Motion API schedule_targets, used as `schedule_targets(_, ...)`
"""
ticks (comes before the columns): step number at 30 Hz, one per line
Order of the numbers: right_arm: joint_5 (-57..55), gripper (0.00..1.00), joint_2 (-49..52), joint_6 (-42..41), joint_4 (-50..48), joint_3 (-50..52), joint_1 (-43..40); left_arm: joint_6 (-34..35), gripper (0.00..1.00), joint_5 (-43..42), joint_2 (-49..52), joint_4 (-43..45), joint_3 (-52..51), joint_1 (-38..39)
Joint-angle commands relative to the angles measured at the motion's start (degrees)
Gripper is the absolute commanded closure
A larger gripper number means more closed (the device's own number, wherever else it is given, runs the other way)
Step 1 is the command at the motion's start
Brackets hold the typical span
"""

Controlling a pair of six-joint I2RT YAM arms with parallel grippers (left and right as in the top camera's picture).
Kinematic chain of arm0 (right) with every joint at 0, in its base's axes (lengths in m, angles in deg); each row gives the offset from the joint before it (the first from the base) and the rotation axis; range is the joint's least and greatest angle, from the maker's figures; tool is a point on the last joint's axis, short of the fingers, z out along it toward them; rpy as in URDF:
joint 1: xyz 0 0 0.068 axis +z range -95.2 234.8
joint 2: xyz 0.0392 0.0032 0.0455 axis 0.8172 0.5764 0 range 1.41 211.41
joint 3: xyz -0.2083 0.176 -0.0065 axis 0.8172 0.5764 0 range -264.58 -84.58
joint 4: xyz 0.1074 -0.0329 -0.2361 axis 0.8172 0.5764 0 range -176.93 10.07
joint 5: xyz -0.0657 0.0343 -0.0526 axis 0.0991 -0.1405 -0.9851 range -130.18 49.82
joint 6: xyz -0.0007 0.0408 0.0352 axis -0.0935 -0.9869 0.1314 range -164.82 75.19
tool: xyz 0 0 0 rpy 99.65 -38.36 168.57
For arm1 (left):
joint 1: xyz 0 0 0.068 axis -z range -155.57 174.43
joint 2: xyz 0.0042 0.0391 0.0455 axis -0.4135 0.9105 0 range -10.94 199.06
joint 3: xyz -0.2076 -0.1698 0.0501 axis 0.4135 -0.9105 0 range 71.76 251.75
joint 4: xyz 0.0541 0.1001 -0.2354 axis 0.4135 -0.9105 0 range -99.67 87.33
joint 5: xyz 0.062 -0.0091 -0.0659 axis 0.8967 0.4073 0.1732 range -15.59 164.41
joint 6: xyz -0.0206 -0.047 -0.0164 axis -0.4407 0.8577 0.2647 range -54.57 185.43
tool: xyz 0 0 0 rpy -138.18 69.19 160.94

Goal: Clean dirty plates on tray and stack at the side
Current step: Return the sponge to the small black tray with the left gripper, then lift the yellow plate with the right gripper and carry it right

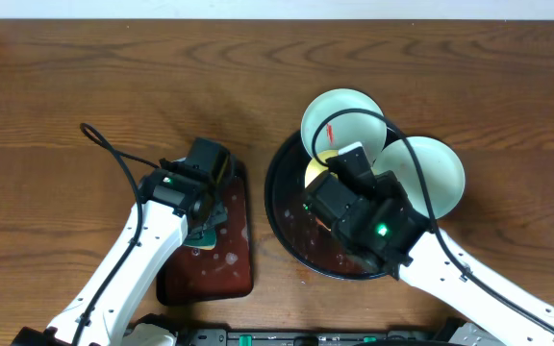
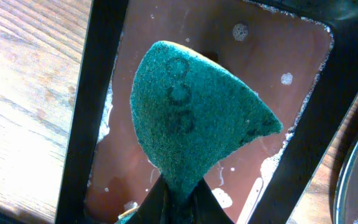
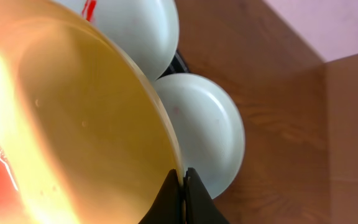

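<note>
Three plates, none yet stacked beside the tray; I judge the task barely begun.

Nearest, the left wrist view: my left claw is pinching the middle of a green sponge, which hangs over a brown tray holding foamy water, left of the round tray.

The right wrist view: my right claw is pressed onto the rim of the yellow plate, held tilted above the tray's middle. A reddish patch shows on its near face, so I take it as unwashed.

Beyond it lie the two pale plates. One sits on the tray's right rim and looks clean from here. The other, on the far rim, carries a red smear.

Left to do, in my judgement: bring sponge to plate, wipe all three, then pile them on the bench to one side.

Only the overhead view shows both arms apart, sponge and yellow plate not touching. The wrist views show each grip, and the foam, most closely.
</note>
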Motion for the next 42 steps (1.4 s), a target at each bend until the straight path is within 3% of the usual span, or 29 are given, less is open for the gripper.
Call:
schedule_targets(1,-8.3,0.99,-0.9,0.5,0.1,-1.5,1.9,-0.4,0.92,0.5,-0.1,0.0,-0.2,-0.3)
schedule_targets(10,-16.9,0.99,-0.9,8.0,0.1,-1.5,10.0,-0.4,0.92,0.5,-0.1,0.0,-0.2,-0.3)
schedule_targets(17,-23.6,0.99,-0.9,8.6,0.5,-1.5,14.2,-0.4,0.92,0.5,-0.1,0.0,-0.2,-0.3)
schedule_targets(42,-25.4,0.99,-0.9,9.4,0.5,-1.5,15.1,-0.4,0.92,0.5,-0.1,0.0,-0.2,-0.3)
